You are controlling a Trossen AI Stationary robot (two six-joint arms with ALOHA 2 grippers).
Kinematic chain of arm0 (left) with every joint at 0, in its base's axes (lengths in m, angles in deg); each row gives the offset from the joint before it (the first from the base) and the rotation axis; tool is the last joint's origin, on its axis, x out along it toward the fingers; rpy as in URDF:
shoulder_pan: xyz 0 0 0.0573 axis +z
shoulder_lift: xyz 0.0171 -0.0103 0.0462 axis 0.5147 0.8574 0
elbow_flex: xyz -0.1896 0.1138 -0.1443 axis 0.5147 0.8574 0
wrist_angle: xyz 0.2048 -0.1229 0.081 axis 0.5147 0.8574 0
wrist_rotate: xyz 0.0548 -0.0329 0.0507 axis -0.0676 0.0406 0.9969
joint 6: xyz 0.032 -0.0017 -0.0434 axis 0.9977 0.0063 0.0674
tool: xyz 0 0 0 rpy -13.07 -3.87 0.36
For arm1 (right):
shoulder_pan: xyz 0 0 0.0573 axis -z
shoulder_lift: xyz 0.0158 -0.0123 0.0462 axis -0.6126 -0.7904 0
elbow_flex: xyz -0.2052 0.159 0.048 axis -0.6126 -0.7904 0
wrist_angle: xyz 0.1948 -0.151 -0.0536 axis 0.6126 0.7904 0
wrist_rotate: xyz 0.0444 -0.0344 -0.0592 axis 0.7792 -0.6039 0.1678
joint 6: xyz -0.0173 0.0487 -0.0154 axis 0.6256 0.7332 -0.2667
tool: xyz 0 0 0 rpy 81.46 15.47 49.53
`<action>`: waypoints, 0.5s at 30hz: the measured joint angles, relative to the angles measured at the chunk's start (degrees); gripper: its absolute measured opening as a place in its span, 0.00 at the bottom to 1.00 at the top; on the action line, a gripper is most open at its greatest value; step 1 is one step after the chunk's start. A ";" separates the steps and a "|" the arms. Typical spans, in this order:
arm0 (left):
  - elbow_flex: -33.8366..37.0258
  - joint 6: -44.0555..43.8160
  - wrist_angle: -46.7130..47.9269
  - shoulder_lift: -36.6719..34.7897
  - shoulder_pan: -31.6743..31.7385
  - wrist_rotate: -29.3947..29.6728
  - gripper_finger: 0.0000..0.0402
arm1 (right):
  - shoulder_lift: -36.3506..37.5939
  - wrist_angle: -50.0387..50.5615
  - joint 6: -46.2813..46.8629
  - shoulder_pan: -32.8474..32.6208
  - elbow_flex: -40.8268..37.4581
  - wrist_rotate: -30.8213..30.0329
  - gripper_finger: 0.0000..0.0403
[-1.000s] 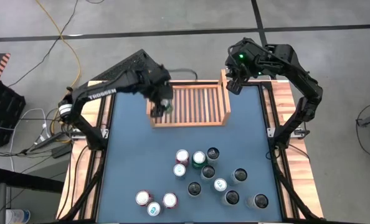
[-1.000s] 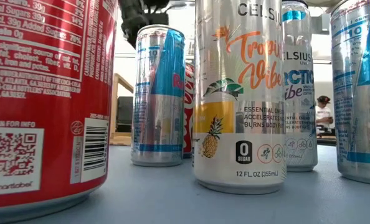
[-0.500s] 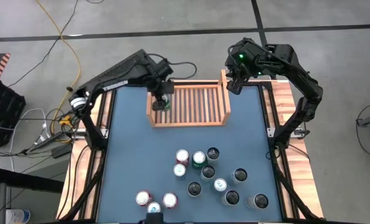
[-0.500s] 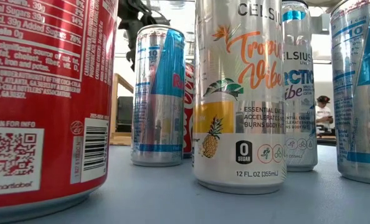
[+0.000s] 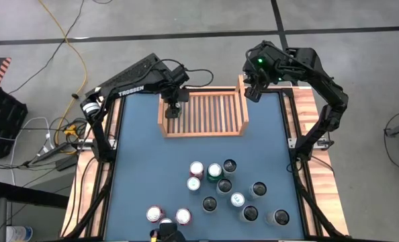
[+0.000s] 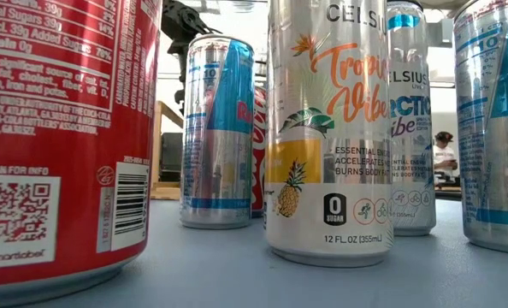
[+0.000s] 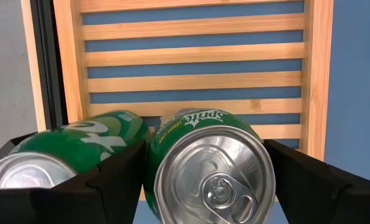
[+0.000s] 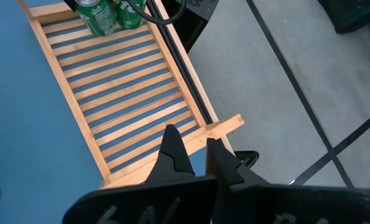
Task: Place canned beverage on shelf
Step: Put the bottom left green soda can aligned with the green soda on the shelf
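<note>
- Change vs a second ago: the left arm has swung from over the shelf's near-left part to its far-left corner, and the left pincer (image 5: 174,107) now sits further back, toward the surface's far edge.
- The right arm hasn't shifted at all.
- Left pincer pose: in the left wrist view its two dark fingers (image 7: 113,177) stand wide on either side of a green Sprite aluminium can (image 7: 203,168) w/ a silver pull-tab top. Can't tell if the pads touch the can or stand just off it.
- A second green aluminium can (image 7: 79,146) stands just beside the first, outside one finger — the two cans touch or nearly so.
- Both green cans are on the light-wood slatted shelf (image 5: 213,114), at its left end next to the side wall; the right wrist view also shows them there (image 8: 107,14).
- Right pincer (image 8: 194,158): fingers pressed together, holding nothing — it hangs over the shelf's far-right corner.
- Room: the rest of the shelf, middle to right end, shows bare slats w/ blue surface (image 5: 146,175) under them.
- Well apart from the shelf, a cluster of upright mixed cans (image 5: 223,185) stands at the near-middle of the blue surface, w/ three more cans (image 5: 166,216) near the front-left edge.
- Open blue surface lies between shelf and clusters.
</note>
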 joint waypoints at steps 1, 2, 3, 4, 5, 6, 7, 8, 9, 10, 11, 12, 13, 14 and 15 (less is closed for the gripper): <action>0.00 0.00 -0.10 0.00 0.09 -0.23 0.71 | 0.00 0.00 -0.04 0.00 0.00 0.00 0.00; 0.00 -0.02 -0.30 0.00 0.18 -0.55 0.71 | 0.00 -0.01 -0.07 0.00 0.00 -0.01 0.00; 0.00 0.01 -0.45 0.00 0.26 -0.74 0.71 | 0.00 0.00 -0.13 0.00 0.00 0.00 0.00; 0.00 0.07 -0.50 0.00 0.33 -0.87 0.71 | 0.00 0.00 -0.16 0.00 0.00 0.00 0.00; 0.00 0.11 -0.48 0.00 0.40 -0.91 0.71 | 0.00 0.00 -0.16 0.00 0.00 0.00 0.00; 0.00 0.09 -0.27 0.00 0.56 -0.90 0.71 | 0.00 -0.02 -0.14 0.00 0.00 0.00 0.00; 0.00 0.09 0.08 0.00 0.71 -1.06 0.71 | 0.00 0.00 -0.14 0.00 0.00 0.00 0.00; 0.00 0.09 0.55 0.00 0.83 -1.51 0.71 | 0.00 0.00 -0.15 0.00 0.00 0.00 0.00; 0.00 0.08 1.02 0.00 0.94 -2.09 0.71 | 0.00 0.00 -0.15 0.00 0.00 0.00 0.00; 0.00 0.09 1.60 0.00 0.99 -2.54 0.71 | 0.00 0.00 -0.16 0.00 0.00 0.00 0.00; 0.00 0.22 2.07 0.00 0.97 -2.57 0.71 | 0.00 0.00 -0.16 0.00 0.00 0.00 0.00; 0.00 0.40 2.26 0.00 0.94 -2.57 0.71 | 0.00 -0.01 -0.16 0.00 0.00 0.00 0.00; 0.00 0.47 2.23 0.00 0.94 -2.55 0.71 | 0.00 0.00 -0.16 0.00 0.00 0.00 0.00; 0.00 0.48 2.13 0.00 0.94 -2.52 0.71 | 0.00 -0.01 -0.16 0.00 0.00 0.00 0.00; 0.00 0.49 2.06 0.00 0.94 -2.56 0.71 | 0.00 0.00 -0.29 0.00 0.00 0.00 0.00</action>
